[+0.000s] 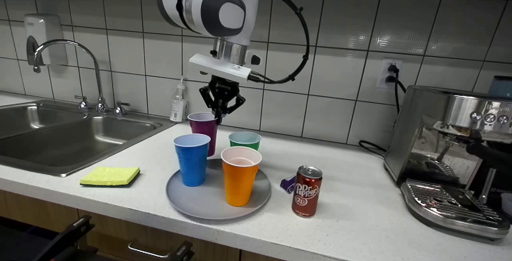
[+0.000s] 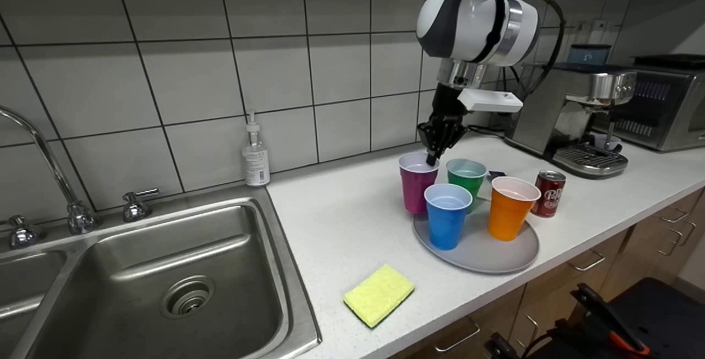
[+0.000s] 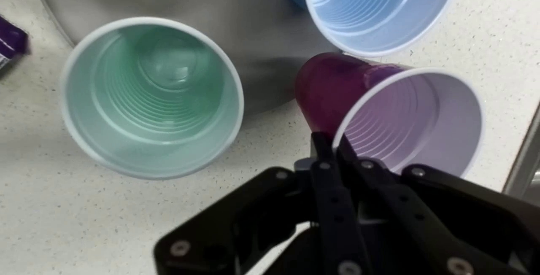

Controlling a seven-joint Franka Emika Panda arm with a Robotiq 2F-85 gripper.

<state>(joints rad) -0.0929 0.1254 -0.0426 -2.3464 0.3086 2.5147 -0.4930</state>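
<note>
My gripper is shut on the rim of a purple cup, one finger inside and one outside, as the wrist view shows. The purple cup is near upright at the back edge of a grey plate; I cannot tell whether its base touches the counter. A blue cup and an orange cup stand on the plate. A green cup is beside the purple one at the plate's back; its base is partly hidden in both exterior views.
A red Dr Pepper can and a small purple wrapper lie right of the plate. A yellow sponge, sink and soap bottle are left. An espresso machine is right; a tiled wall is behind.
</note>
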